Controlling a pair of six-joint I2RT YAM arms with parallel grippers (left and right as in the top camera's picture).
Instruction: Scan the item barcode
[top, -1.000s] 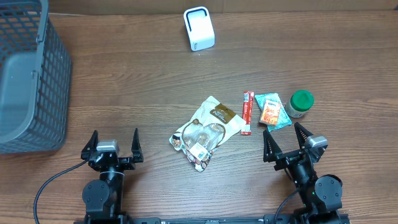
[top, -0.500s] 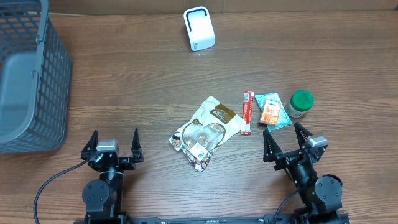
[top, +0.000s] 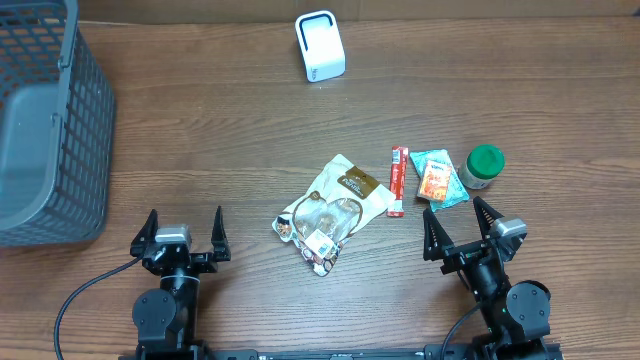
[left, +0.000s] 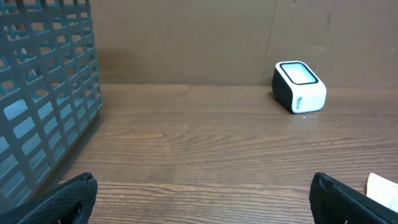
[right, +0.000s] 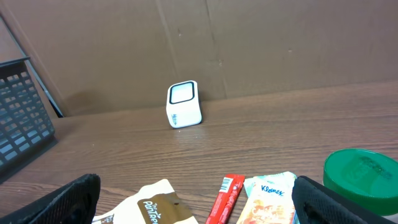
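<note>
Snack pouch (top: 335, 210) centre, basket (top: 92, 130) far left

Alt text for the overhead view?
Five small items lie on a brown wooden table: a white-and-brown snack pouch, thin red stick packet, orange tissue pack on a teal packet and green-lidded jar. The left claw and right claw sit open nearby; a white box scanner stands behind, a grey mesh basket at left.

Surface (top: 220, 130): open lane from centre to scanner (top: 320, 46). Obstacles: basket (top: 45, 120) far left; snack bag (top: 335, 205), red stick (top: 398, 180), tissue packet (top: 438, 180), jar (top: 483, 166) clustered centre-right.
</note>
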